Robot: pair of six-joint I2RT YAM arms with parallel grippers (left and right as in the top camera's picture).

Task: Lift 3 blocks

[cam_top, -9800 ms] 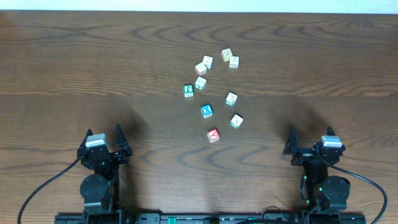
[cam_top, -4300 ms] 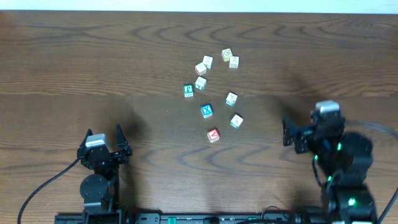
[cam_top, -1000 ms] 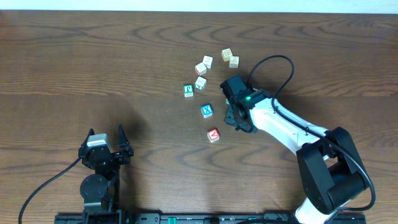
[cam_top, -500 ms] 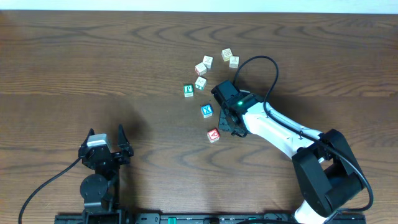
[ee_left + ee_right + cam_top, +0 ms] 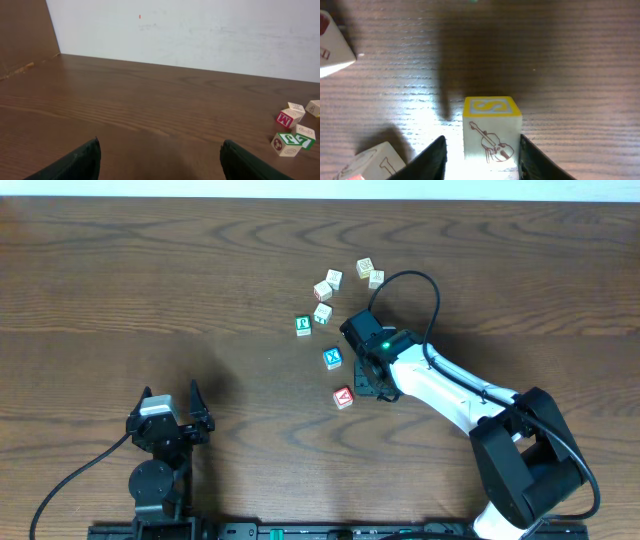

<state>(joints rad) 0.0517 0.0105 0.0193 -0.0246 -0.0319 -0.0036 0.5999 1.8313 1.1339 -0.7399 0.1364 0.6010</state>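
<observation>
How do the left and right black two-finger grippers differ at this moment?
Place: the left gripper sits folded back at the near edge of the wooden table; the right gripper is stretched out among the scattered wooden cubes.
Contents: the left gripper's jaws stand wide over bare tabletop; the right gripper's fingers flank a cream wooden cube with a yellow-framed S and a violin drawing, a gap showing on one side.
Shared: both are black and two-fingered.

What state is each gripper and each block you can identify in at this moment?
left gripper: open, empty.
right gripper: open, fingers either side of the S block.
S block: upright on the table, gap beside one finger, not clamped.
red A block: resting on the table, untouched.
blue X block: resting on the table, untouched.
green block: resting on the table, untouched.
</observation>
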